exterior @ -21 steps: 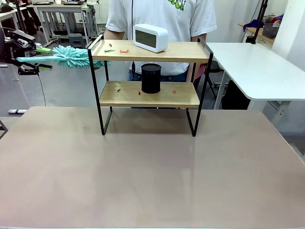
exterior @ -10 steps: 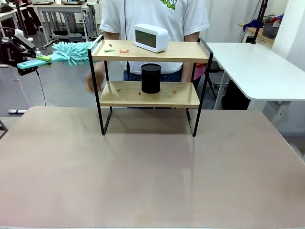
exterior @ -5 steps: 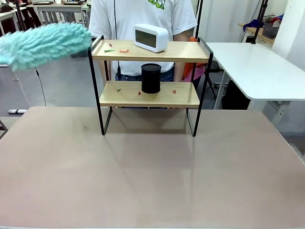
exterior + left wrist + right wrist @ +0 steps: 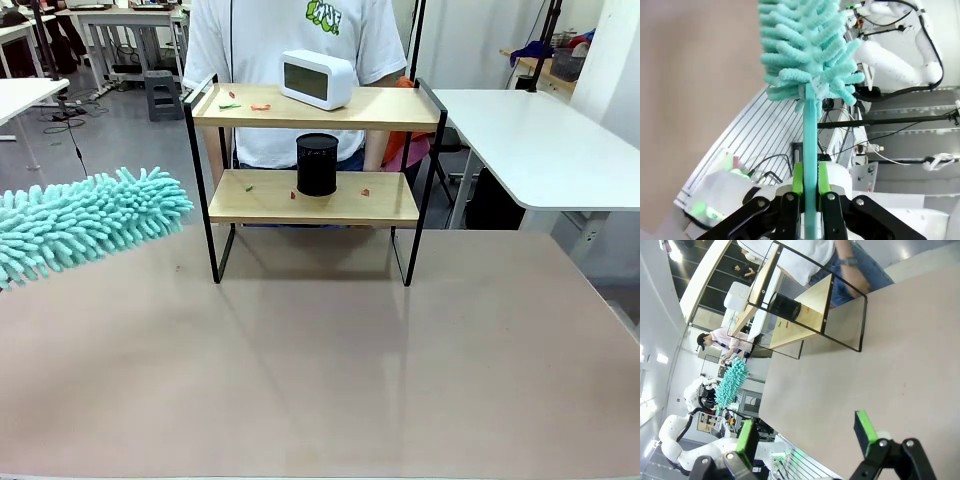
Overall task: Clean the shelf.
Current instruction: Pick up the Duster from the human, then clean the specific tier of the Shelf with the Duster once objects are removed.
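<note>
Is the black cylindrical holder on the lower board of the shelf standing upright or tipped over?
Upright. The black holder stands on its base on the lower board of the shelf, its sides vertical and its rim on top.

The duster (image 4: 90,222) runs off the front view's left edge; the shelf's (image 4: 385,108) scraps (image 4: 260,106) are unidentifiably small.

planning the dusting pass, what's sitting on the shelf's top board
On the shelf top board: a white digital clock near the middle, and small green and red scraps toward its left end. The board directly behind the clock is covered by it.
</note>
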Motion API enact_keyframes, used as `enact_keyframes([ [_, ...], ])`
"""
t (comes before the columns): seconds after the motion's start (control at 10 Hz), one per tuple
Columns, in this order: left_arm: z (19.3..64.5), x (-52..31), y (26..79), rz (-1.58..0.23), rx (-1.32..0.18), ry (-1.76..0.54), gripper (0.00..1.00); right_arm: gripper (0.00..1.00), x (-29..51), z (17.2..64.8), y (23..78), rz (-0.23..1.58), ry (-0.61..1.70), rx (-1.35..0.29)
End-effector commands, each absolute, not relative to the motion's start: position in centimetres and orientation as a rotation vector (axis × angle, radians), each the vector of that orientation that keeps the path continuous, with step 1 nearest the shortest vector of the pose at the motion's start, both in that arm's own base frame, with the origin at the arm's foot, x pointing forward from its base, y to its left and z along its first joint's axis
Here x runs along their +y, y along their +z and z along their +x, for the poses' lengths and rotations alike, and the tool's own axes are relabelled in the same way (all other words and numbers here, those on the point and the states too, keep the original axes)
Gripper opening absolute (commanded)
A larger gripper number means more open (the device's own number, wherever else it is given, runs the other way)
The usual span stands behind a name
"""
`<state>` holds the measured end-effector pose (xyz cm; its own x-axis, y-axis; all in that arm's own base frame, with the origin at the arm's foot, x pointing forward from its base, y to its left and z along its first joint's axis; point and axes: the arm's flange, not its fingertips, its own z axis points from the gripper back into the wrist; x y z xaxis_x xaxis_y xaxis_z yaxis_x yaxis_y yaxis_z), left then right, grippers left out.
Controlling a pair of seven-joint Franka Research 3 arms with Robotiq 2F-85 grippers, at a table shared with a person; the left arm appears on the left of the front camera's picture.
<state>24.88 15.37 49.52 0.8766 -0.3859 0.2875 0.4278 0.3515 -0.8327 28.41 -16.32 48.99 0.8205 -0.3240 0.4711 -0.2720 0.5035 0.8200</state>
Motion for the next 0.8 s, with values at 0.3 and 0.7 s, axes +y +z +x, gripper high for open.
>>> enact_keyframes([
  [0.3, 25.45, 16.23, 50.34, -1.169, -0.067, -0.483, 0.0, 1.0, -16.34, 28.8, 49.2, 1.073, -0.014, -0.669],
  [0.7, 25.45, 16.23, 50.34, -1.169, -0.067, -0.483, 0.0, 1.0, -16.34, 28.8, 49.2, 1.073, -0.014, -0.669],
])
